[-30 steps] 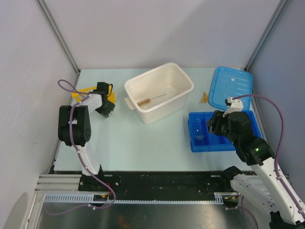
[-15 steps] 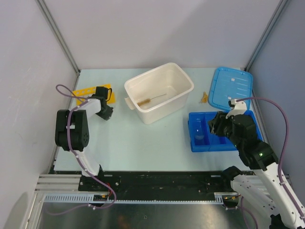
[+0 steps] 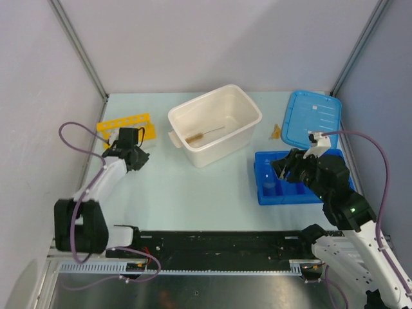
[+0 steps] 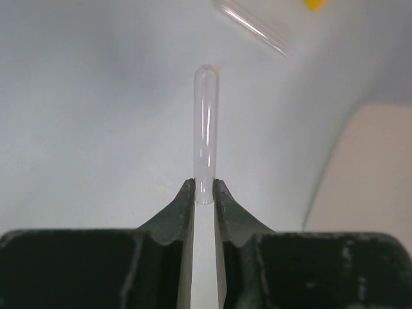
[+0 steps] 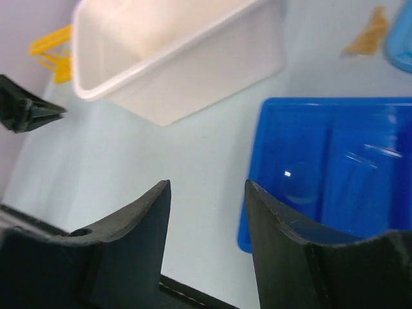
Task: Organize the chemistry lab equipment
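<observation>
The left gripper [image 4: 204, 191] had its jaws clenched on one end of a clear tube [image 4: 206, 122]. The tube projected straight out past the fingertips with its rounded end foremost, over the pale table [image 4: 96, 116]. A second tube [image 4: 254, 27] lay on the table just beyond the first, close to the yellow rack [image 3: 125, 123]. In the top view this gripper sat at the left side of the table, just in front of the rack. The right gripper [image 5: 207, 190] had its jaws released, with nothing between them, and hung over the left edge of the blue tray [image 5: 257, 161]. A clear rounded piece [image 5: 301, 181] lay in the tray's left compartment. The white tub [image 3: 244, 132] stood at the centre back of the table, and the brush [image 3: 205, 134] lay on its floor. The amber piece [image 3: 275, 132] lay on the table between the tub and the blue lid [image 3: 312, 118], which lay flat behind the tray at the right rear
</observation>
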Controlling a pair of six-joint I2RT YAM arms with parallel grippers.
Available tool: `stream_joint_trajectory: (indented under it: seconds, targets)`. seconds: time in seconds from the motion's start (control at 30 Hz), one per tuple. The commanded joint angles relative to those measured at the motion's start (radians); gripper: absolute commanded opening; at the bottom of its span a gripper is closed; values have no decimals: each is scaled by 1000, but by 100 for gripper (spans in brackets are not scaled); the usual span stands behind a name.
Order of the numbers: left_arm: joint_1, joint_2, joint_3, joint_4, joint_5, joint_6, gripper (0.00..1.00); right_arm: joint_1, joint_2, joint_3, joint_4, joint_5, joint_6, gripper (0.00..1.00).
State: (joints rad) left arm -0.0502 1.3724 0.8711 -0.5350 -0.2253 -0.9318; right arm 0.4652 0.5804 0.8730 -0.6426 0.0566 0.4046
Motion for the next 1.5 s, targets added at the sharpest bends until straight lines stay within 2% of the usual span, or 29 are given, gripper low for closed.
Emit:
stream_joint_trajectory:
  seconds: [0.0, 0.07, 0.17, 0.33, 0.47, 0.67, 0.8, 0.97, 1.33, 1.47]
  targets:
    - [-111, -191, -31, 47, 45, 174, 12, 23, 67, -28, 220, -195, 67, 55]
    - [-191, -260, -31, 74, 76, 257, 13, 50, 128, -34, 335, -258, 80, 55]
    - [-298, -355, -43, 133, 195, 366, 14, 95, 228, -27, 503, -339, 97, 55]
    - [-423, -482, -107, 231, 316, 449, 14, 192, 404, 41, 674, -391, 80, 56]
    - [-441, -556, -179, 340, 433, 464, 13, 286, 508, 87, 723, -348, 63, 56]
    - [-464, -627, -240, 481, 595, 472, 13, 365, 614, 90, 840, -270, 168, 54]
    - [-469, -656, -273, 575, 669, 443, 14, 400, 671, 90, 918, -233, 222, 50]
    - [-472, -678, -308, 648, 704, 402, 14, 427, 700, 85, 983, -160, 291, 41]
    - [-473, -694, -317, 676, 726, 384, 11, 456, 743, 84, 1045, -155, 301, 37]
    - [-474, -686, -318, 682, 724, 377, 14, 461, 741, 84, 1035, -149, 290, 23]
